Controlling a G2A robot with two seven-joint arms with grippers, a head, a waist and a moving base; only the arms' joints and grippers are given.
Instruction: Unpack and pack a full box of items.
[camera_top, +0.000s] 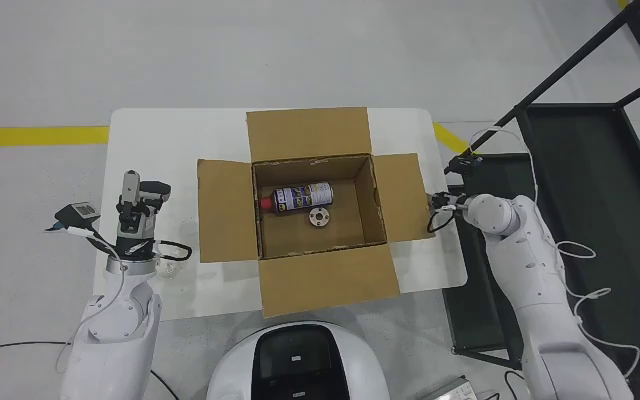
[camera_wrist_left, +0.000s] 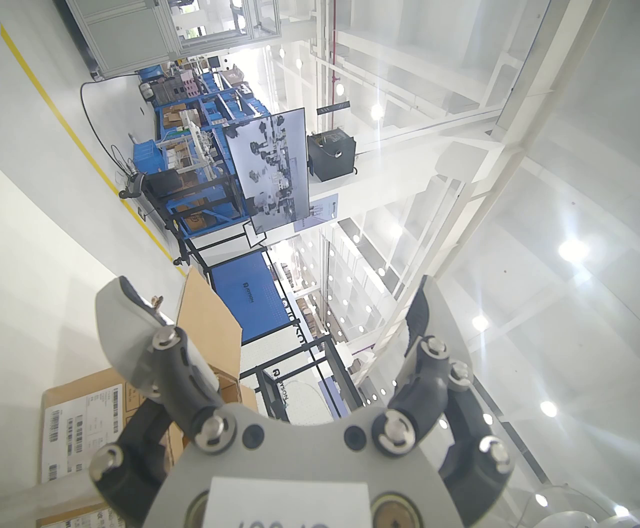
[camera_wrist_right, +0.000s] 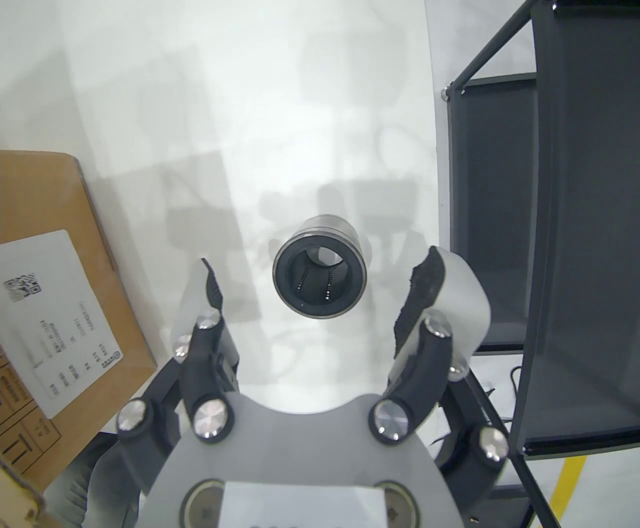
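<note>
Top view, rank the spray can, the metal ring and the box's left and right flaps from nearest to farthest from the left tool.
1. Left flap, the box side facing the left tool.
2. Spray can, lying inside the box, red cap toward that flap.
3. Metal ring, inside, just past the can.
4. Right flap, on the box's opposite side.

A factory hall: blue storage racks (camera_wrist_left: 192, 165), yellow floor line (camera_top: 50, 135), high ceiling lights (camera_wrist_left: 572, 250).
</note>
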